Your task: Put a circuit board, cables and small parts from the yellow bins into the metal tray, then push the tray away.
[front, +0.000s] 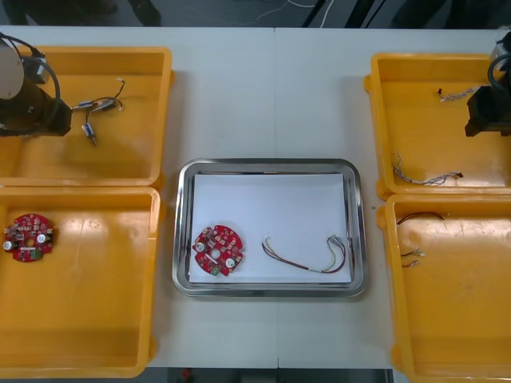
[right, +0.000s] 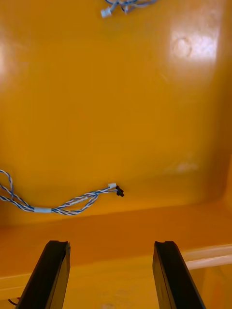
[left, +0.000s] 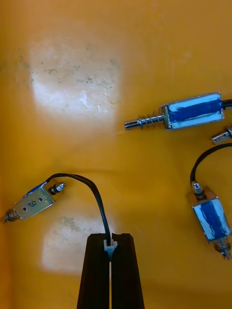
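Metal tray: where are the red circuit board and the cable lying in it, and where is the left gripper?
circuit board [front: 218,250]: front view, centre of its disc.
red and yellow cable [front: 302,266]: front view, midway along its wires.
left gripper [left: 110,240]: left wrist view, between its fingertips, shut on a black cable [left: 99,203].

Four yellow bins [front: 120,163], two circuit boards [front: 218,250], one tray [front: 271,203].

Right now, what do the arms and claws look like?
The left arm is dark-bodied with a pale round cap and a black cable loop beside it; the right arm is black and blocky, a grey curved piece above. The left claw and right claw each have two plain black, slab-like fingers, unmarked.
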`<state>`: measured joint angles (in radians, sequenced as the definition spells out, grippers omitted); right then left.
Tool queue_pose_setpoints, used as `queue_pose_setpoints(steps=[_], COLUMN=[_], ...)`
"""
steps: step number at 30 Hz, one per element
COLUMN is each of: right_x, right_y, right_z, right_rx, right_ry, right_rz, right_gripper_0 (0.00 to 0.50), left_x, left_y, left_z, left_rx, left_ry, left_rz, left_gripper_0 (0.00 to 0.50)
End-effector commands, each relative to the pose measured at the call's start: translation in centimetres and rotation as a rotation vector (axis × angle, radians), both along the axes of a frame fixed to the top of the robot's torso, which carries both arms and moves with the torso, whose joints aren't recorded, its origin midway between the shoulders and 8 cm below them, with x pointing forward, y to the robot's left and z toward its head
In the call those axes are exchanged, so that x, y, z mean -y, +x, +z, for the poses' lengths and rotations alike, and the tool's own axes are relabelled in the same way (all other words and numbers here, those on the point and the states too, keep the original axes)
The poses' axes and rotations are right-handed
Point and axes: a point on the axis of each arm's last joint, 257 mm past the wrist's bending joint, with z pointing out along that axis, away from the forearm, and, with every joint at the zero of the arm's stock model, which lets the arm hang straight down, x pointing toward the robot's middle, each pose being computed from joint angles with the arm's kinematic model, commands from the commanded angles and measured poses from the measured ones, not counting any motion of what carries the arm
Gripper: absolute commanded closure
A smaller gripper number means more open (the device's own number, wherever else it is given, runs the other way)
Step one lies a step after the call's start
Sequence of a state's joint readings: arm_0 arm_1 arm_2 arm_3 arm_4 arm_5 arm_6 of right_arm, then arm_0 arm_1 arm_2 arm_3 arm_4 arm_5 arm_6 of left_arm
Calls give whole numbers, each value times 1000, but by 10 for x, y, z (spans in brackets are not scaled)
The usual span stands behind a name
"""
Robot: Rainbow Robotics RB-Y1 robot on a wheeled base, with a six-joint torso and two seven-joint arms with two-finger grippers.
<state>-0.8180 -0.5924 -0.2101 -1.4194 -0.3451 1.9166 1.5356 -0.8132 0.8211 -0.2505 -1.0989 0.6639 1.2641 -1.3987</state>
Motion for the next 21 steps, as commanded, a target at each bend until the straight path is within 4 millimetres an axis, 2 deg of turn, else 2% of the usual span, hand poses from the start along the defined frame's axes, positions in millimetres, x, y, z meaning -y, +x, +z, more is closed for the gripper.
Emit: queue_pose_setpoints(steps=[1, 8, 15, 21], right_x=[26, 36, 38, 34], right_y=[0, -10, -10, 1], right_z=[26, 8, 9, 12], right_rx=[48, 20, 30, 73], right_ry=[42, 60, 77, 82], right_rz=[-56, -78, -81, -57], right_gripper_0=[0, 0, 0, 0], left_x=[32, 54, 73, 80], left_y=[14, 9, 6, 6], left_z=[38, 39, 39, 35], left_rx=[38, 24, 17, 12], left_ry=[34, -3, -37, -55], left_rz=[-118, -130, -139, -142], left_gripper_0=[500, 500, 500, 500])
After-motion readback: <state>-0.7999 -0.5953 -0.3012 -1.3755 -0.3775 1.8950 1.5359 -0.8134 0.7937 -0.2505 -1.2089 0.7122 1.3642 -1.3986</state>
